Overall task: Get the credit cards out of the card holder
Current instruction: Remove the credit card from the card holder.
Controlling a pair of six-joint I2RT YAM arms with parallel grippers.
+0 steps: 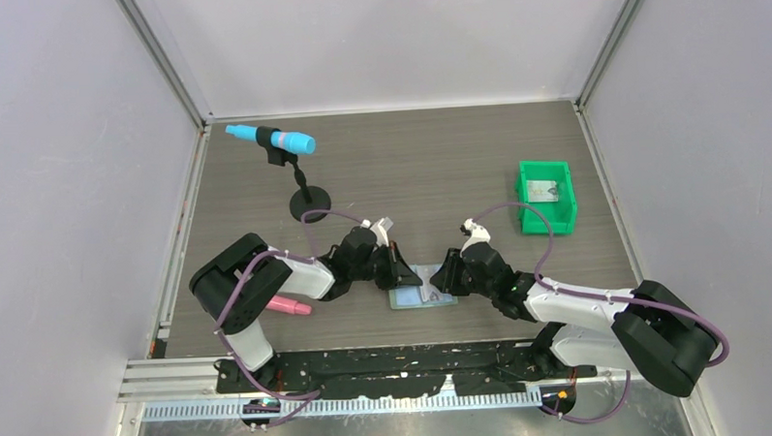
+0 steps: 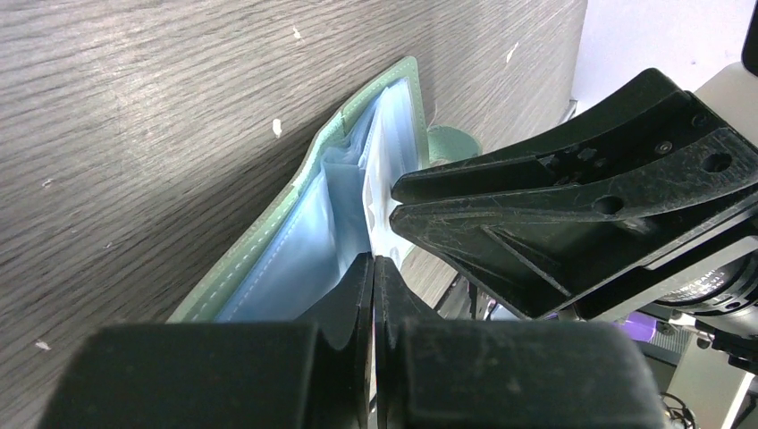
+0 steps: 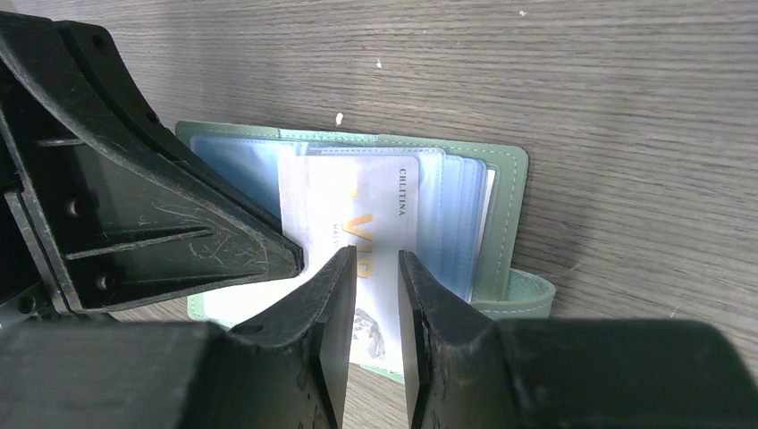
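Two end effectors converge on the flat pale grey-green bifold card holder [image 1: 416,298], which lies open on the dark wood-grain bench [image 1: 438,158] close to the middle of its near edge.

Step in hand, by judgement: extraction of a card, with the holder pinned on one side and the card approached from the other. A thin white rectangular credit card [image 3: 380,206] with gold lettering lies face-up over the bluish see-through pockets [image 3: 460,223]. Whether it is wholly clear of its pocket cannot be told.

The left end effector [image 2: 374,273] has its fingers pressed together, tip at the white card's left edge. Whether a film of pocket is caught between them cannot be told.

The right end effector [image 3: 375,259] has its fingers spread only narrowly, poised over the card's near portion, the card face showing through the gap. It pinches nothing; contact with the card surface cannot be confirmed.

Next move, by judgement: the right end effector must catch the card's free edge and draw it out sideways, with the left holding the holder down — otherwise the light holder is liable to slide along with it.

A bright green plastic bin [image 1: 547,224] stands toward the right edge, well apart from the holder — a pale flat item lies in it, too small to identify.
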